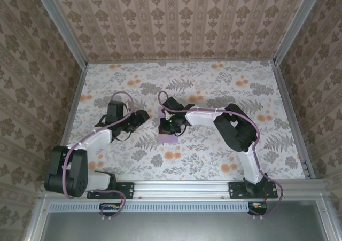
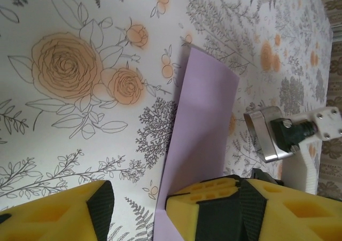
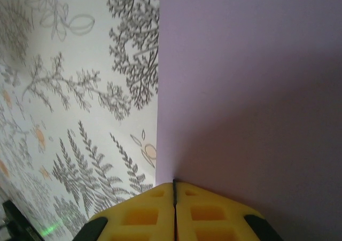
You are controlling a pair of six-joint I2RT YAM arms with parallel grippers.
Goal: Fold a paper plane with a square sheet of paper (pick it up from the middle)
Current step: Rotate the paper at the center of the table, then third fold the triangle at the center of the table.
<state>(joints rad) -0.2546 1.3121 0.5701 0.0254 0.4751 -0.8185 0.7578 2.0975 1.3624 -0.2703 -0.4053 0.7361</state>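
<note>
The square sheet of paper (image 3: 251, 91) (thin, limp, easily creased) is lying mid-way across the table (image 1: 214, 91), folded into a narrow rectangle. The right hand (image 3: 174, 185) is pinching its edge, fingers pressed together. The left hand (image 2: 139, 203) is hovering spread alongside. Light edge grips should suit it.

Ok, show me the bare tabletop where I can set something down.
Free: the far strip of tabletop along the back wall, and the right side beyond the right arm. Crowded: the centre, where left gripper and right gripper meet at the square sheet of paper.
</note>
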